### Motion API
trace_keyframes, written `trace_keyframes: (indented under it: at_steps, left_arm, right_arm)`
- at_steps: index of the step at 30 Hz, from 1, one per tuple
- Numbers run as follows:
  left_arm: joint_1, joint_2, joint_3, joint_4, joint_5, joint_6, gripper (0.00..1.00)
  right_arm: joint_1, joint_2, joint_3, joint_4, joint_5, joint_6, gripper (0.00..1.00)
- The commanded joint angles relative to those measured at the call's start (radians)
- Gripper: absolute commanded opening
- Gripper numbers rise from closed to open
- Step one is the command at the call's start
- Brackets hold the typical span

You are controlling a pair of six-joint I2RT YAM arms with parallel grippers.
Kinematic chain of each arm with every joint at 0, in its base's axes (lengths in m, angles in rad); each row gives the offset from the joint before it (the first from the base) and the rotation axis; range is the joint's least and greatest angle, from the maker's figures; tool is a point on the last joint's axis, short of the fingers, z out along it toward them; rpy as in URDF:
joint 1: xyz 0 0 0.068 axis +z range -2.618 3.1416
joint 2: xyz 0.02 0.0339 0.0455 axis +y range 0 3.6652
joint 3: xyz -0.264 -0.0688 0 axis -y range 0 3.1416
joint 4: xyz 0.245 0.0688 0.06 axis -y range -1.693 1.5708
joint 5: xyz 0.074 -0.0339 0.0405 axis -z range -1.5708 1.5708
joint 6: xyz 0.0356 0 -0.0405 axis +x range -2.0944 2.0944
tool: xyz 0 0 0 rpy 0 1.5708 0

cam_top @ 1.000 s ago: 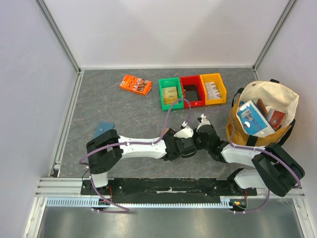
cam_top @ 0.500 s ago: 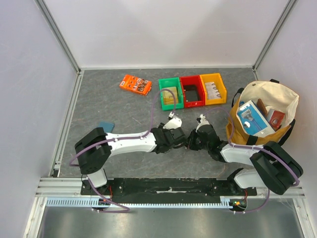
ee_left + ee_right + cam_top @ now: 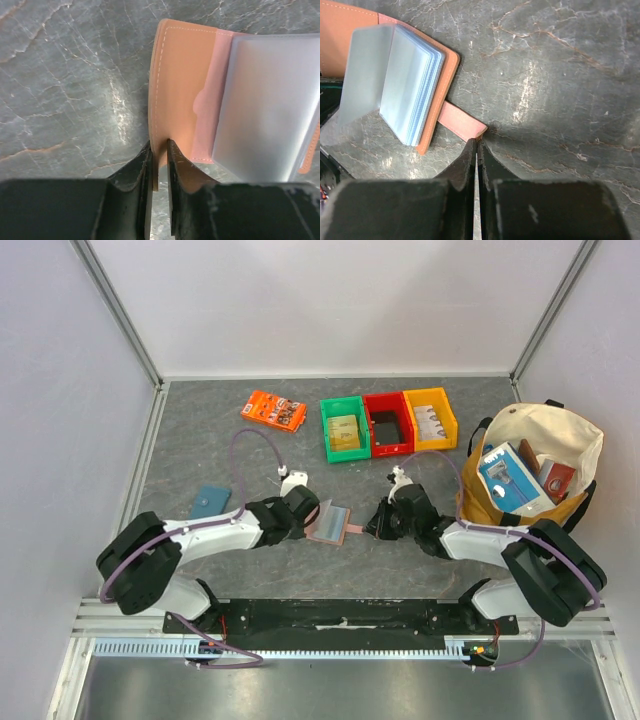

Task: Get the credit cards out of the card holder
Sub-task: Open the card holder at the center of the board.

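Subject: the card holder [image 3: 330,523], a tan leather folding wallet, lies open and flat on the grey stone-patterned table [image 3: 200,450] between the two grippers. Its stack of clear card sleeves [image 3: 410,95] is fanned upward from the spine. Whether cards sit in the sleeves cannot be told.

Left gripper [image 3: 159,162]: at the card holder's left side, jaws drawn in to a narrow gap, with the stitched edge of the tan cover pinched between the fingers [image 3: 142,167].

Right gripper [image 3: 476,147]: at the card holder's right side, low over the table, jaws fully together with the pink snap tab pinched at their tips. Its tips sit at the end of the pink snap tab [image 3: 462,125].

Other items, all placed from the card holder:
- green bin [image 3: 344,428], red bin [image 3: 388,423] and yellow bin [image 3: 430,419] in a row beyond it
- orange packet [image 3: 273,411] beyond it and to its left
- teal pouch [image 3: 209,502] well to its left
- canvas tote bag [image 3: 570,435] well to its right, upright and packed
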Motion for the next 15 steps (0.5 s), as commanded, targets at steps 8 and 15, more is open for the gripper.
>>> trace_keyframes:
  at_steps: [8, 15]
  left_arm:
    - [0.005, -0.103, -0.086, 0.161, 0.126, -0.154, 0.08]
    - [0.005, -0.093, -0.097, 0.183, 0.141, -0.172, 0.06]
  right_arm:
    - [0.002, -0.117, 0.24, -0.372, 0.038, -0.196, 0.55]
    - [0.002, -0.158, 0.32, -0.386, 0.022, -0.225, 0.55]
